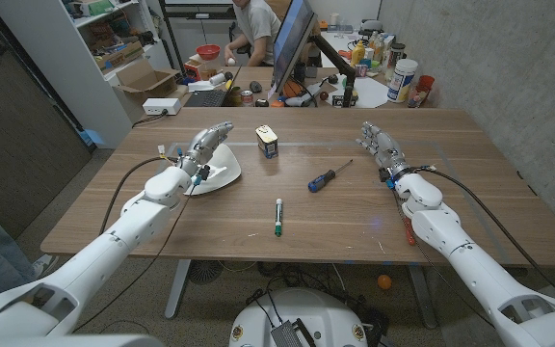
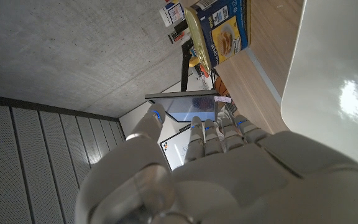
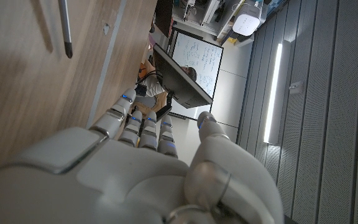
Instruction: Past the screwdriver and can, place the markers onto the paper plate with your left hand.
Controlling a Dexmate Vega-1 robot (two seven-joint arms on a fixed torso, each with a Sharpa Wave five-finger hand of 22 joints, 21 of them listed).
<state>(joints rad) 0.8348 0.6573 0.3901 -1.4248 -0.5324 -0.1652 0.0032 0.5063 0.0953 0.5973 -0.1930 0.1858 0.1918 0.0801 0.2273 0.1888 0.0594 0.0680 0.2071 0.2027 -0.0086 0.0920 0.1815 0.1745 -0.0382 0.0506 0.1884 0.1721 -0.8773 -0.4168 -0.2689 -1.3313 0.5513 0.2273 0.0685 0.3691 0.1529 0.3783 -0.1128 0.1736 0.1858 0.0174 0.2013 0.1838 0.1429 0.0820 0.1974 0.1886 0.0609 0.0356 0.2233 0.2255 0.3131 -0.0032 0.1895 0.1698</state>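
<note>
The left hand (image 1: pixel 205 146) hides part of the paper plate (image 1: pixel 222 174), fingers straight, holding nothing. The right hand (image 1: pixel 382 146) is likewise empty and extended. The marker (image 1: pixel 278 217) lies well apart from the screwdriver (image 1: pixel 323 179) and can (image 1: pixel 268 140).

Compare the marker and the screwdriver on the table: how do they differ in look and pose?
The white marker with green ends lies nearly straight toward the robot; the blue-handled screwdriver lies diagonally. The marker is plain plastic; the screwdriver has a thin metal shaft. Both lie flat on the wooden table, untouched.

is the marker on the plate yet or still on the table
Still on the table. The marker lies flat on the wood near the front edge, apart from the paper plate, where the left hand is.
</note>
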